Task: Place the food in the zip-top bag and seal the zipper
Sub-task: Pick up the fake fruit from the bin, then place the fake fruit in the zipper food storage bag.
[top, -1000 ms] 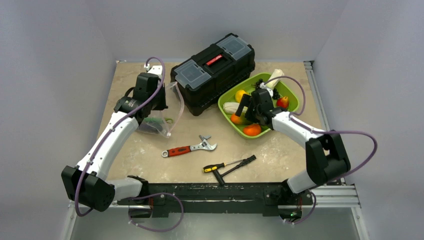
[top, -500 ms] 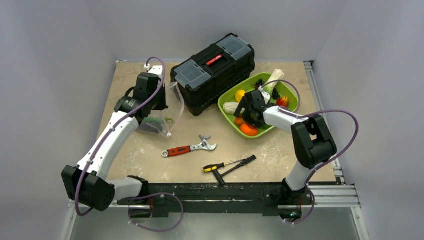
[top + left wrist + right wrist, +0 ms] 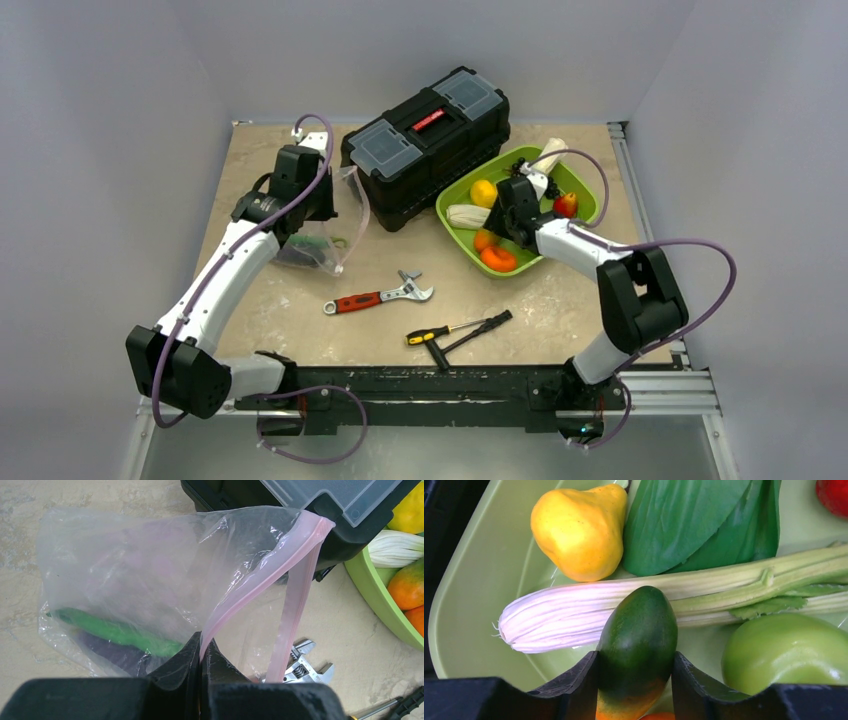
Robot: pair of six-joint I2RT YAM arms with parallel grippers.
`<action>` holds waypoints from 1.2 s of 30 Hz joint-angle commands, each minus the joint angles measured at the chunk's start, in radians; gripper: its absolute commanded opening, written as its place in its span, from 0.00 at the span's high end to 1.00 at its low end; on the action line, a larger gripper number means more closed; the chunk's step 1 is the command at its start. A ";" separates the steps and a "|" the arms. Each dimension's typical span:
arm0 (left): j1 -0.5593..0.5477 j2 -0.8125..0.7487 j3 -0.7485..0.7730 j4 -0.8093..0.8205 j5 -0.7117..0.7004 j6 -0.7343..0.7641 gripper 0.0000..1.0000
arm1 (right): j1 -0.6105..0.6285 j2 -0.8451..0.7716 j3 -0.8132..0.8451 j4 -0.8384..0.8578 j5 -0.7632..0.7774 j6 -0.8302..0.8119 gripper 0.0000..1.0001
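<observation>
Left claw (image 3: 201, 647): I see it pressed together on the thin pink-red zipper strip (image 3: 270, 575) of the clear crinkly plastic bag (image 3: 150, 565), near the black toolbox (image 3: 400, 178).
Bag contents: slim green pod (image 3: 110, 630); dark purple piece (image 3: 116, 653).
Right claw (image 3: 636, 667): my fingers pinch a dark green, orange-bottomed toy fruit (image 3: 638, 625) inside the lime-green tray (image 3: 469, 580).

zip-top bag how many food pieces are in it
2: a slim green pod lying low in the zip-top bag, and a dark purple piece right under it. More may hide behind the left gripper.
</observation>
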 commanded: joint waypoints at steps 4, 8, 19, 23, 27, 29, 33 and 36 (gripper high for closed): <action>0.006 -0.003 0.037 0.014 0.000 0.002 1.00 | -0.002 -0.090 -0.021 0.059 0.035 -0.113 0.83; 0.005 -0.002 0.044 0.014 0.003 0.003 1.00 | -0.001 -0.196 -0.029 0.083 0.033 -0.176 0.97; 0.005 -0.017 0.040 0.018 0.000 -0.003 1.00 | -0.001 -0.326 -0.025 0.211 -0.257 -0.343 1.00; 0.005 -0.030 0.034 0.023 -0.003 -0.003 1.00 | 0.023 -0.320 -0.050 0.388 -0.526 -0.307 1.00; 0.006 -0.048 0.025 0.038 -0.005 -0.003 1.00 | 0.137 -0.324 -0.049 0.535 -0.573 -0.308 1.00; 0.005 -0.058 0.021 0.044 -0.007 -0.001 1.00 | 0.199 -0.306 -0.036 0.595 -0.583 -0.294 1.00; 0.006 -0.073 0.018 0.045 -0.021 -0.001 1.00 | 0.298 -0.223 0.021 0.671 -0.608 -0.245 1.00; 0.007 -0.091 0.008 0.056 -0.030 -0.003 1.00 | 0.338 -0.145 0.067 0.722 -0.629 -0.169 1.00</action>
